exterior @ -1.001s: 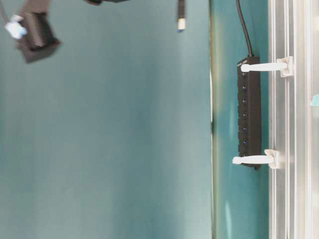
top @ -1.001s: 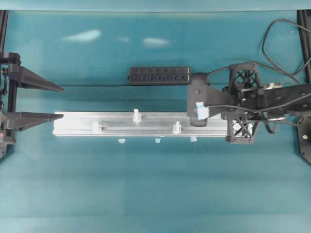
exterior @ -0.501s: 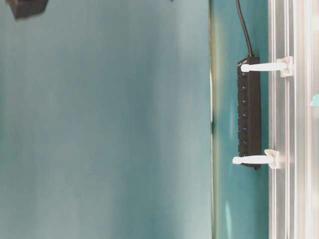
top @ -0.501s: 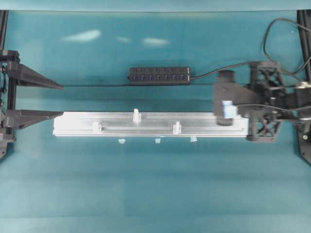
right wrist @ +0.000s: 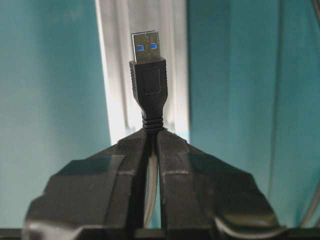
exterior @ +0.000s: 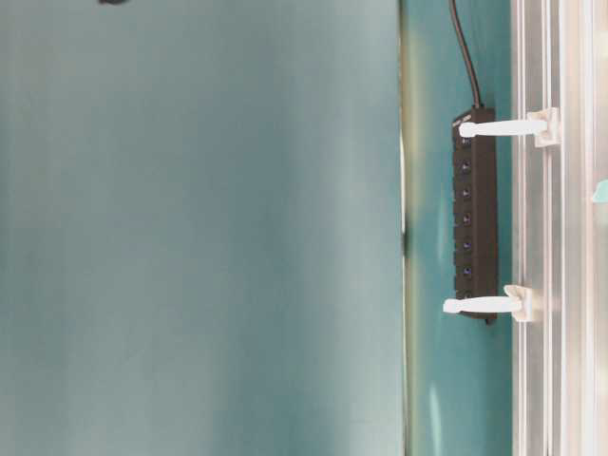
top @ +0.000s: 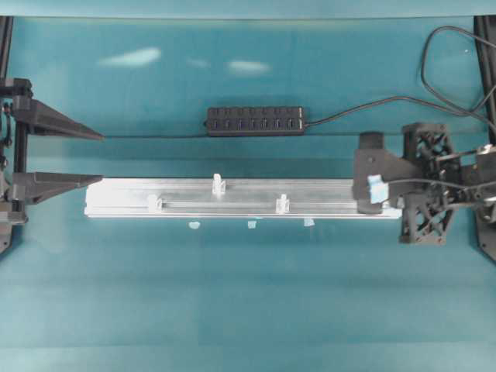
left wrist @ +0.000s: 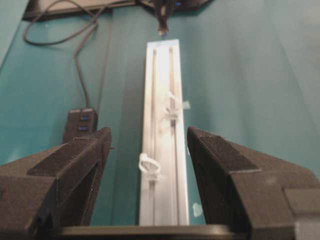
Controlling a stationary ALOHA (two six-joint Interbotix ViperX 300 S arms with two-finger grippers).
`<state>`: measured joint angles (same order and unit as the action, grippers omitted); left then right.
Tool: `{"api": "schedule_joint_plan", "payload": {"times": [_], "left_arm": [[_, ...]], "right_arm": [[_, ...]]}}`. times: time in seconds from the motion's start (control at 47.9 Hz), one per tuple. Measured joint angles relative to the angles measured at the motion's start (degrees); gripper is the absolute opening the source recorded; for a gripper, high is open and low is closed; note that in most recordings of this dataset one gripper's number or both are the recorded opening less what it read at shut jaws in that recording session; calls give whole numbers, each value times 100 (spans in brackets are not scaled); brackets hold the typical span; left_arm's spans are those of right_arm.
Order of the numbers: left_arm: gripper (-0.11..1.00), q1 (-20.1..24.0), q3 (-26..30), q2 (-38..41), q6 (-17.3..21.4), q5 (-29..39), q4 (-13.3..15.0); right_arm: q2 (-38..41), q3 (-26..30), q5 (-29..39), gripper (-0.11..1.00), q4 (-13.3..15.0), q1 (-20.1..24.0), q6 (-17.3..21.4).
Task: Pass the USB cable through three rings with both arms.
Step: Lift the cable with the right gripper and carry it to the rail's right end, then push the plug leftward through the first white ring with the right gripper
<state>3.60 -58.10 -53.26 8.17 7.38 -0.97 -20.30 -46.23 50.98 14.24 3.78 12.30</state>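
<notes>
Right gripper: matte black jaws pinched tight on the USB cable, just behind the ribbed strain relief. The moulded black plug stands straight out past the fingertips; its metal tip is rectangular, with two blue spots inside. Behind the plug, blurred, the bright silver rail runs away from the camera.

Overhead: right gripper sits over the right end of the rail, a blue tape patch on it, an open-lattice black frame behind.

Left gripper: jaws spread wide, nothing between them but the rail below. Fingers are blocky, with dull grainy pads. Overhead, they read as two long black wedges, the lower tip at the rail's left end.

The three rings: small whitish translucent loops upright on the grooved aluminium, one back, two front. No cord through any.

Beyond the rail: black multi-port hub bar, its thin cord curving off right. Teal, smooth tabletop. Three pale tape bits along the rail's near edge.
</notes>
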Motion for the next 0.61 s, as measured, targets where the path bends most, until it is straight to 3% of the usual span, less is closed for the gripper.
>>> {"api": "schedule_joint_plan", "payload": {"times": [0.605], "left_arm": [[69, 0, 0, 9, 0, 9, 0]], "right_arm": [[659, -44, -1125, -9, 0, 0, 0]]}}
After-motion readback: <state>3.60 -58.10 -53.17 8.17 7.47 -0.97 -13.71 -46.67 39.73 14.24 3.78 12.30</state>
